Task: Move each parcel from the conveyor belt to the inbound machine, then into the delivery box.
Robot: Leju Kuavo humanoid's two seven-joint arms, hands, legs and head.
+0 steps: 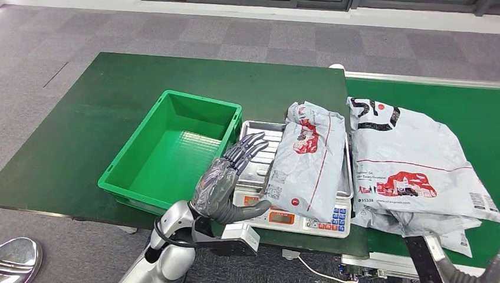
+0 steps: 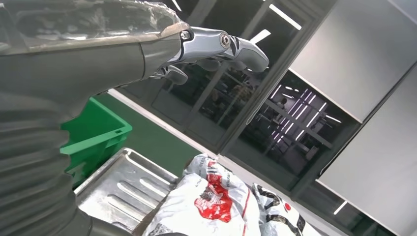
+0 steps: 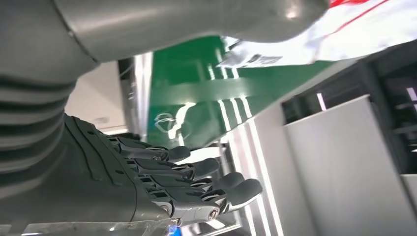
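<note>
A grey parcel (image 1: 308,160) with a red print lies on the steel tray (image 1: 255,131) of the inbound scale; the left wrist view has this parcel (image 2: 206,201) and the tray (image 2: 120,182) too. My left hand (image 1: 227,180) hovers open above the tray's left part, fingers stretched toward the far side, thumb near the parcel's near edge, holding nothing. More grey parcels (image 1: 410,165) are stacked on the green conveyor belt (image 1: 477,112) at the right. In the right wrist view my right hand (image 3: 167,182) is open and empty, with the belt (image 3: 196,88) beyond it.
An empty green delivery box (image 1: 171,150) stands left of the scale on the dark green table (image 1: 88,118). The scale's keypad and display (image 1: 306,219) face the table's near edge. Grey carpet lies beyond the table.
</note>
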